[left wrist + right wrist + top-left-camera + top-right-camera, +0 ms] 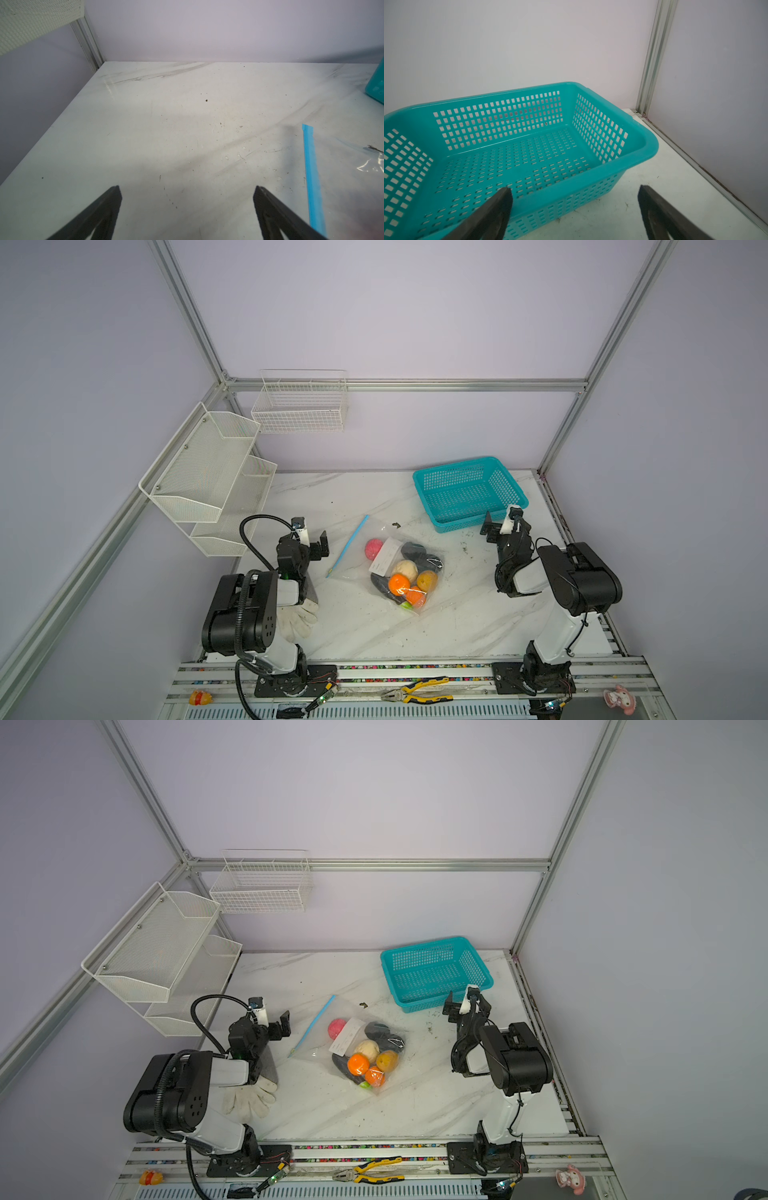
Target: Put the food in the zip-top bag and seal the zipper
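Observation:
The clear zip-top bag lies flat mid-table in both top views. The food shows through it near its closed end: a pink ball, a dark piece, a cream one, an orange, a yellow-orange fruit and a dark eggplant. The light-blue zipper runs straight along the bag's left edge, with its yellow-green slider at the near end. My left gripper is open and empty just left of the zipper. My right gripper is open and empty by the basket's near wall.
A teal perforated basket stands at the back right with nothing in it; its rim fills the right wrist view. White mesh racks hang on the left wall. A white glove lies under my left arm. Pliers rest on the front rail.

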`<state>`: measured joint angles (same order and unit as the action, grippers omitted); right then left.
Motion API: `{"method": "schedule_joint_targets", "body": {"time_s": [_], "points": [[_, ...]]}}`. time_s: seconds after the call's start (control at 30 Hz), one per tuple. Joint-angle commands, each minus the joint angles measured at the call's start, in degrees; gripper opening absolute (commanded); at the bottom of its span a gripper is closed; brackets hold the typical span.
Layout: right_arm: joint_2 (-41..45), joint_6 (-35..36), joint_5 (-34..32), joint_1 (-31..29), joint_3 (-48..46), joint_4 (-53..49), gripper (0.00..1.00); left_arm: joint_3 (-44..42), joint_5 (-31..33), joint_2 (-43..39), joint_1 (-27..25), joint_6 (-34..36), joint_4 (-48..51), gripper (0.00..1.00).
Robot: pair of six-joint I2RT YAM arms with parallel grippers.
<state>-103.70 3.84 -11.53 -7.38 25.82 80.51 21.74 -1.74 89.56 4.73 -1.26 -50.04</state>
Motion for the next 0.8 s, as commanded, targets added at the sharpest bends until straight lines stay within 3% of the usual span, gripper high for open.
{"method": "schedule_joint_targets", "body": {"time_s": [0.0,0.43,0.77], "points": [[1.04,-1.21,3.15,0.97,1.19,-3.09,0.98,0.85,0.46,0.09,-0.23,0.42,-1.64,1.00],[0.92,-1.62,7.81,2.63,2.43,-5.61,0.98,0.68,0.42,0.09,-0.25,0.38,-2.16,1.00],[1.04,-1.25,7.67,2.66,2.41,-5.66,0.98,0.43,0.42,-0.18,-0.22,0.38,-2.35,1.00]]}}
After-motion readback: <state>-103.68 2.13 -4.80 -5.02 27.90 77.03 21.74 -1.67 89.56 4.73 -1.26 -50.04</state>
